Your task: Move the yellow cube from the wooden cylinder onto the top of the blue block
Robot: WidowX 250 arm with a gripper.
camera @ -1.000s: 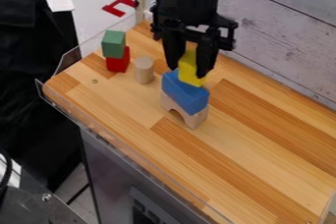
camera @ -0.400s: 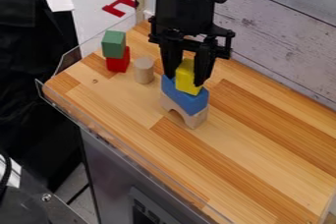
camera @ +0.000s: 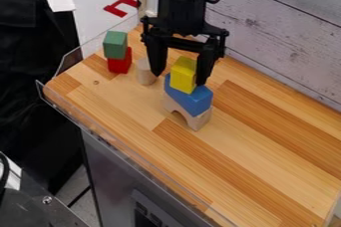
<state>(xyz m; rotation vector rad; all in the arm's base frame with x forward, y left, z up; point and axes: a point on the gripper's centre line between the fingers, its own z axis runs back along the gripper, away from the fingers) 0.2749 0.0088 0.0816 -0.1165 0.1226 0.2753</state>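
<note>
While the fingers (camera: 208, 64) stand spread, the yellow block (camera: 181, 76) sits atop the blue block (camera: 189, 100), apparently between their tips.

Hand (camera: 179, 78) downward; jaws wide apart

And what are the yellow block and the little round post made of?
The yellow block looks like painted wood, smooth and evenly coloured, though it could be plastic. The little round post looks like plain wood: it's pale tan, with no bright paint showing.
</note>
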